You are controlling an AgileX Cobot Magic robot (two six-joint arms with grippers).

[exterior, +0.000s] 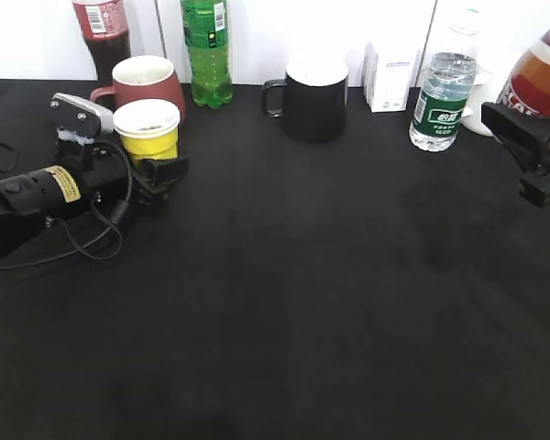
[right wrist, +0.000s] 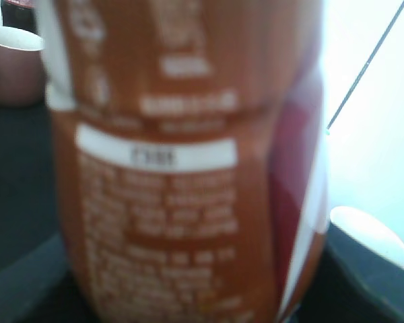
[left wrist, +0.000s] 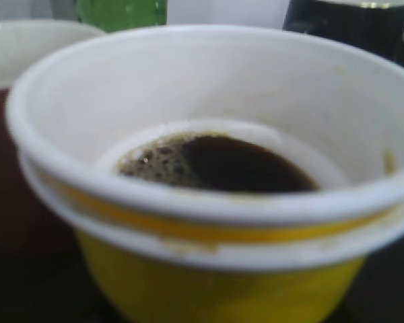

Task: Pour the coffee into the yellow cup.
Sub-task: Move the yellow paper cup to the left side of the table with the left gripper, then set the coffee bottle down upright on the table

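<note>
The yellow cup (exterior: 148,131) stands at the back left of the black table, right in front of the maroon mug. It fills the left wrist view (left wrist: 209,202), with a little dark brown liquid (left wrist: 222,165) at its bottom. My left gripper (exterior: 160,170) sits at the cup's base, closed around it; its fingers are hidden in the wrist view. My right gripper (exterior: 534,151) at the far right edge is shut on the coffee bottle (exterior: 543,69), held tilted above the table. Its orange label fills the right wrist view (right wrist: 182,168).
Along the back wall stand a cola bottle (exterior: 101,27), a maroon mug (exterior: 148,84), a green bottle (exterior: 207,50), a black mug (exterior: 313,101), a white box (exterior: 390,78) and a water bottle (exterior: 443,96). The left arm's cable (exterior: 92,240) lies on the table.
</note>
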